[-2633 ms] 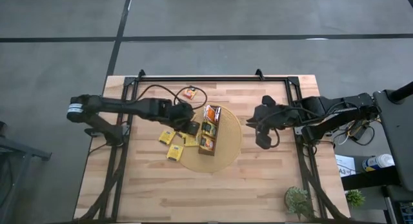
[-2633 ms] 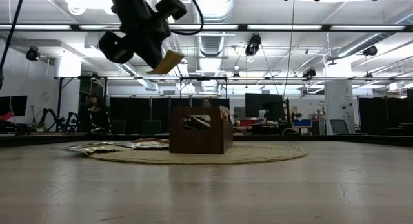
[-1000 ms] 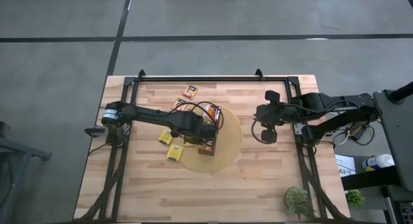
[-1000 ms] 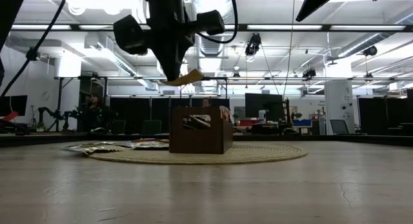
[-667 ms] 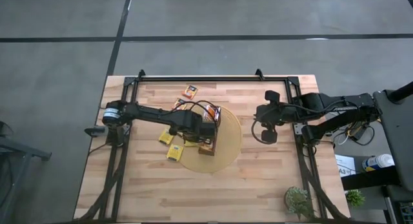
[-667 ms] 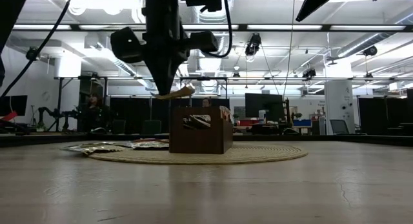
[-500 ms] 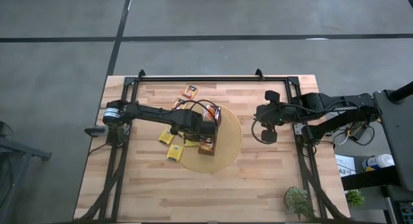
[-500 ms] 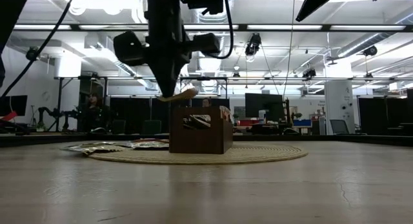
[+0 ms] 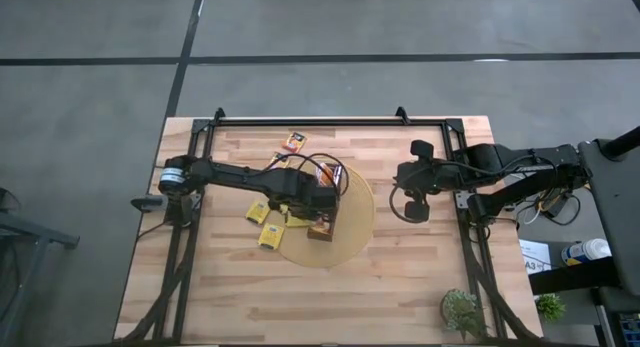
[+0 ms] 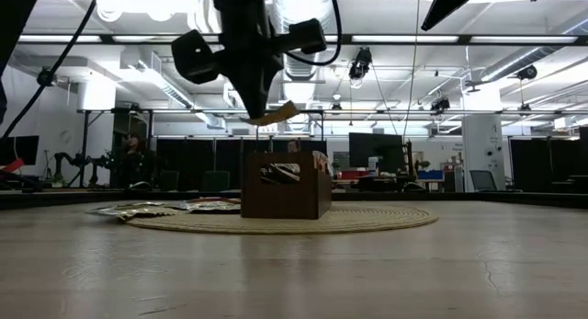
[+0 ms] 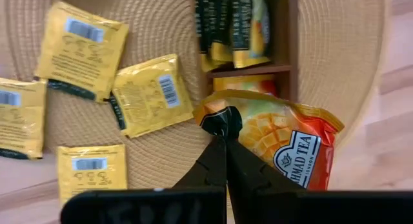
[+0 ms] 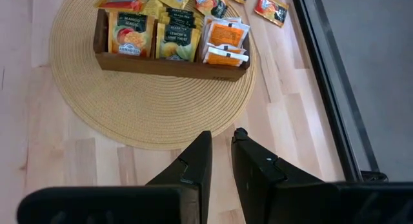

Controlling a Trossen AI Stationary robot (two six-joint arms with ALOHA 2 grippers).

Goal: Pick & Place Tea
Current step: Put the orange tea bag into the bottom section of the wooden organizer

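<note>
While the left gripper (image 10: 265,115) hangs above the near end of the tray (image 10: 286,195), its fingers (image 11: 219,156) are pressed together on one corner of an orange tea sachet (image 11: 284,141). That sachet hangs in the air (tilted, clear of the tray's top edge in the low view). Seen from the left wrist, it covers the tray's end compartment, whose thin divider (image 11: 248,70) shows just beyond it.

The tray stands on the round woven mat (image 9: 350,227), with a wide band of bare mat showing on its right side. Its compartments hold upright sachets: orange-and-white ones (image 12: 224,40) at one end, dark green with yellow (image 12: 175,37) in the middle, mango-printed ones (image 12: 131,25) at the other end.

Loose yellow sachets (image 11: 153,93) lie flat on the mat's left edge and on the wood beside it. One orange sachet (image 9: 294,142) lies alone near the table's (image 9: 400,297) far edge.

The right gripper (image 9: 415,209) waits well to the right of the mat over bare wood, its fingers (image 12: 197,162) slightly apart and holding nothing.
</note>
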